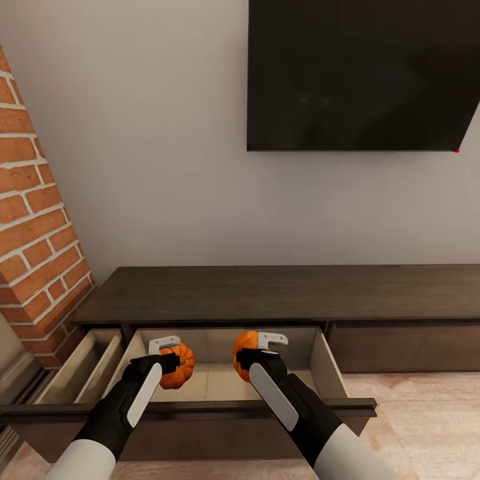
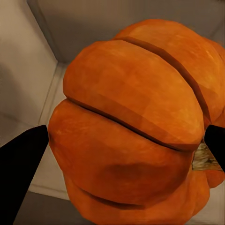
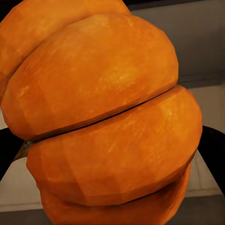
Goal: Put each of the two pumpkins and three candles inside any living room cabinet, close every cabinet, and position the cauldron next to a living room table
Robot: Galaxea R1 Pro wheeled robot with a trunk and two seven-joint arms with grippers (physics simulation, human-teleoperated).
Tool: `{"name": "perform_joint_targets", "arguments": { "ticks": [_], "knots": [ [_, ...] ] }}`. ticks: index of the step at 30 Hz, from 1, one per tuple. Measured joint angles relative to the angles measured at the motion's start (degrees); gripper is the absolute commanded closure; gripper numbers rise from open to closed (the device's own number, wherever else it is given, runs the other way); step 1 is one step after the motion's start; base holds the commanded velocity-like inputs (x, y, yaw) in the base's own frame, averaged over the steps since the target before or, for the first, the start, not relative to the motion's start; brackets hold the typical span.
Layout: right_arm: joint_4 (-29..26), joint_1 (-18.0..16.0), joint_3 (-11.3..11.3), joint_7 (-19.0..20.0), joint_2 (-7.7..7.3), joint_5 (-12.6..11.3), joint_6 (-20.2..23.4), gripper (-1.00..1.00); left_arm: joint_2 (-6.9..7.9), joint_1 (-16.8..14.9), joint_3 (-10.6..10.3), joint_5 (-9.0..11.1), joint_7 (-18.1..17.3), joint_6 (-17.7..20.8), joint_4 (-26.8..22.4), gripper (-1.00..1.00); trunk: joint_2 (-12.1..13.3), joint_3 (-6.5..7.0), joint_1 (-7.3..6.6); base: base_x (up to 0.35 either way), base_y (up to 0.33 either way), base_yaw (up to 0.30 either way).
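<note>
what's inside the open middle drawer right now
Two pumpkins, the left pumpkin in the left tool and the right pumpkin in the right tool. Bare drawer floor between them; beneath them is hidden.

Cabinet (image 1: 280, 293) against wall, below screen (image 1: 363, 73); brick column (image 1: 37, 220) at left. Middle drawer (image 1: 227, 383) pulled out; left pumpkin (image 1: 179, 367) and right pumpkin (image 1: 244, 352) side by side, apart, over drawer interior.
</note>
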Motion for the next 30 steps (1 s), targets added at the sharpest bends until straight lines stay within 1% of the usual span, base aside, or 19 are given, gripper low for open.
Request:
{"name": "perform_joint_targets", "arguments": {
  "ticks": [1,7,13,20,25,28,30],
  "knots": [
    [0.2,0.0,0.0,0.0,0.0,0.0,0.1,1.0,-0.01,0.0,0.0,0.0,0.0,0.0,0.0,1.0,0.0,0.0,0.0,0.0,0.0,0.0],
    [3.1,-0.9,0.0,0.0,0.0,0.0,-0.4,1.0,-0.03,0.0,0.0,0.0,0.0,0.0,-0.1,1.0,-0.1,-1.33,0.16,0.0,0.0,0.0],
    [3.5,-1.1,0.0,0.1,0.0,0.0,-0.5,1.0,-0.03,0.0,0.0,0.0,0.0,0.0,-0.1,1.0,-0.2,-2.66,0.31,0.0,0.0,0.0],
    [3.6,-1.1,0.0,0.6,0.05,0.2,-1.7,1.0,-0.03,0.0,0.0,0.0,0.1,0.0,-0.5,1.0,-0.2,-4.21,0.49,0.0,0.0,0.0],
    [3.6,-1.1,0.0,0.7,0.09,0.5,-1.9,1.0,-0.02,0.0,0.1,0.0,0.1,0.0,-2.0,1.0,-0.3,-4.21,0.49,0.0,0.0,0.0],
    [3.6,-1.1,0.0,0.8,0.08,0.8,-2.6,1.0,-0.02,0.0,0.1,0.0,0.1,0.0,-2.5,1.0,-0.3,-4.87,0.57,0.0,0.0,0.0],
    [3.6,-1.1,0.1,0.8,0.09,0.9,-2.8,1.0,-0.03,0.0,0.1,0.0,0.1,0.0,-2.5,1.0,-0.3,-4.88,0.57,0.0,0.0,0.0]
  ]
}}
